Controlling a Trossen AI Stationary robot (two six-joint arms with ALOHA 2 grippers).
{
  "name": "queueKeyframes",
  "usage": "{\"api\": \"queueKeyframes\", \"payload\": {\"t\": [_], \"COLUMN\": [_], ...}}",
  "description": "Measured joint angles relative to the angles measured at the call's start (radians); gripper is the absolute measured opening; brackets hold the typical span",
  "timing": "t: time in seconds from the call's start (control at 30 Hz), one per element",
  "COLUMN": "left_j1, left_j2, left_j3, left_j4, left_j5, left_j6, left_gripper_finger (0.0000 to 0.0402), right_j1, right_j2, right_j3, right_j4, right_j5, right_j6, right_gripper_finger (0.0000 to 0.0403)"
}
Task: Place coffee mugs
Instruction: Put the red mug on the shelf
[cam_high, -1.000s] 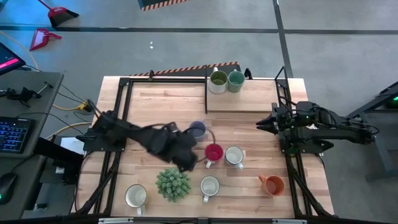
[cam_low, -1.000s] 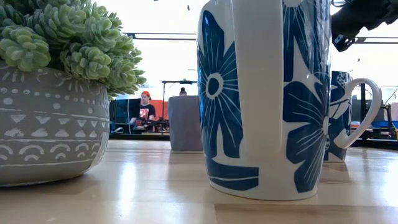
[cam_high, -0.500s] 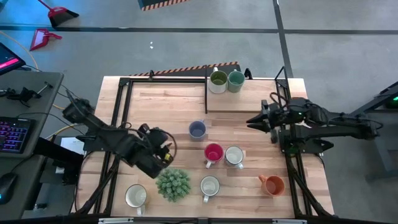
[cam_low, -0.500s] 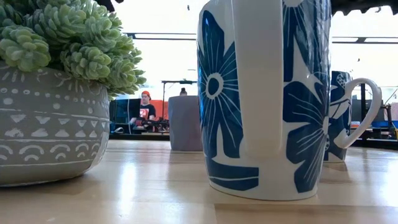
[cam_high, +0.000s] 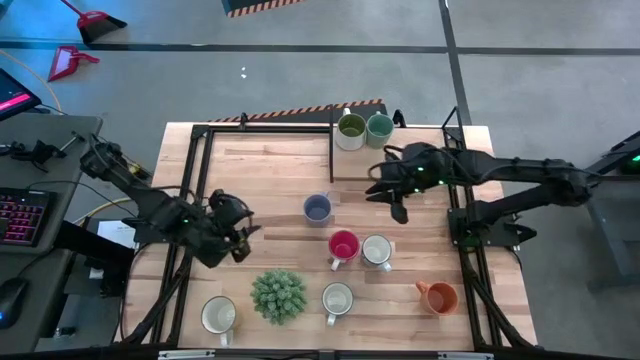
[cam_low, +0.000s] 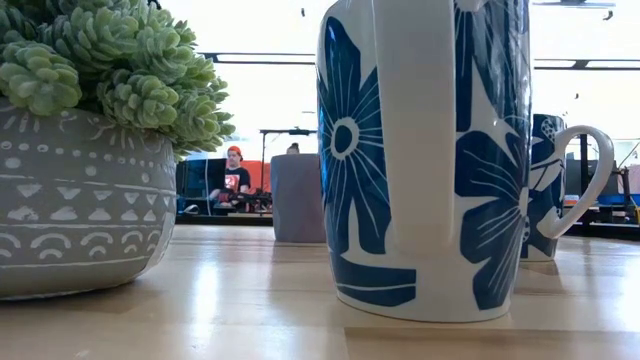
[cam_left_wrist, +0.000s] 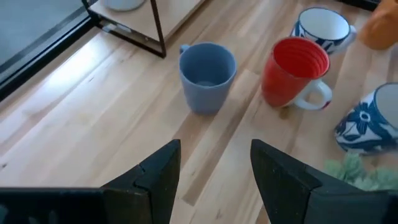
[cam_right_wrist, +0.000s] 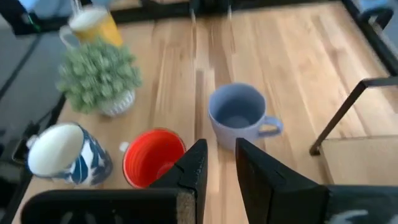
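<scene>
A blue-grey mug (cam_high: 317, 208) stands upright on its base mid-table, also in the left wrist view (cam_left_wrist: 207, 74) and the right wrist view (cam_right_wrist: 239, 115). Nearer stand a red mug (cam_high: 343, 245) and a white mug (cam_high: 376, 250). Another white mug (cam_high: 337, 298), an orange mug (cam_high: 438, 296) and a cream mug (cam_high: 218, 315) stand by the near edge. Olive (cam_high: 351, 127) and teal (cam_high: 379, 126) mugs sit on the far shelf. My left gripper (cam_high: 238, 235) is open, left of the blue-grey mug. My right gripper (cam_high: 385, 192) hovers right of that mug, its fingers narrowly apart and holding nothing.
A spiky green potted plant (cam_high: 278, 296) stands at the near edge between the cream and white mugs. A raised wooden shelf (cam_high: 400, 165) on a black frame fills the far right. Bare wood lies at the far left (cam_high: 260, 170). A person sits far behind the table (cam_low: 234, 178).
My left gripper has drawn back from beside the blue-grey mug toward the table's left edge, staying open. My right gripper has swung out from the right edge toward the table's middle, nearing the blue-grey mug. No mug has moved.
</scene>
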Motion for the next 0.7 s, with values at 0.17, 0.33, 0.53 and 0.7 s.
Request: {"api": "queueKeyframes", "payload": {"t": [0.17, 0.33, 0.53, 0.7], "left_j1": [-0.074, -0.145, -0.175, -0.159], "left_j2": [-0.147, -0.285, -0.438, -0.593], "left_j3": [-0.150, -0.278, -0.363, -0.424], "left_j4": [0.038, 0.113, 0.155, 0.225], "left_j5": [-0.031, -0.039, -0.059, -0.031], "left_j6": [-0.022, 0.080, 0.324, 0.467], "left_gripper_finger": [0.0184, 0.0184, 0.0184, 0.0184], "right_j1": [0.011, 0.035, 0.066, 0.091], "right_j2": [0.100, 0.171, 0.239, 0.285], "right_j3": [0.054, 0.054, 0.054, 0.054], "right_j4": [-0.042, -0.022, 0.058, 0.078], "right_j5": [0.000, 0.023, 0.027, 0.027], "right_j6": [0.003, 0.031, 0.026, 0.026], "right_gripper_finger": [0.0065, 0.0065, 0.0065, 0.0065]}}
